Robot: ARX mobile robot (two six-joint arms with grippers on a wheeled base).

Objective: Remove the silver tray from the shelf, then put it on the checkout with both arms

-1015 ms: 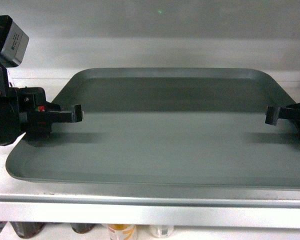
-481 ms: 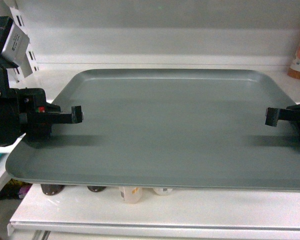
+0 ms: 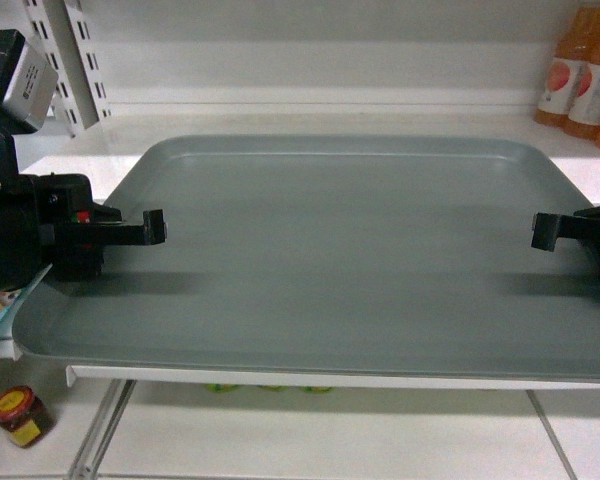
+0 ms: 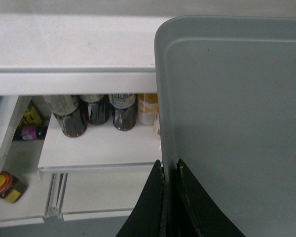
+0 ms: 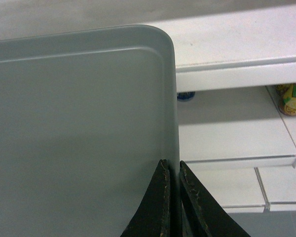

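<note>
The silver tray (image 3: 340, 250) is a wide dull grey tray held level in the air in front of the white shelf (image 3: 310, 118). My left gripper (image 3: 150, 232) is shut on its left rim, and in the left wrist view the gripper (image 4: 169, 168) has one finger on each side of the tray (image 4: 237, 123) edge. My right gripper (image 3: 542, 232) is shut on the right rim. The right wrist view shows that gripper (image 5: 171, 165) pinching the tray (image 5: 79, 123) edge. The shelf board (image 4: 74, 49) lies beyond the tray's far corner. The checkout is out of view.
Orange bottles (image 3: 580, 75) stand at the back right of the shelf. Dark bottles (image 4: 96, 111) sit on a lower board, and a red-lidded jar (image 3: 15, 412) is low on the left. A slotted upright (image 3: 75, 60) rises at the back left. A yellow-labelled jar (image 5: 292, 98) is at upper right in the right wrist view.
The tray has come off the shelf board toward me with both grippers still shut on it. The shelf has receded, and lower boards and side bottles have come into view.
</note>
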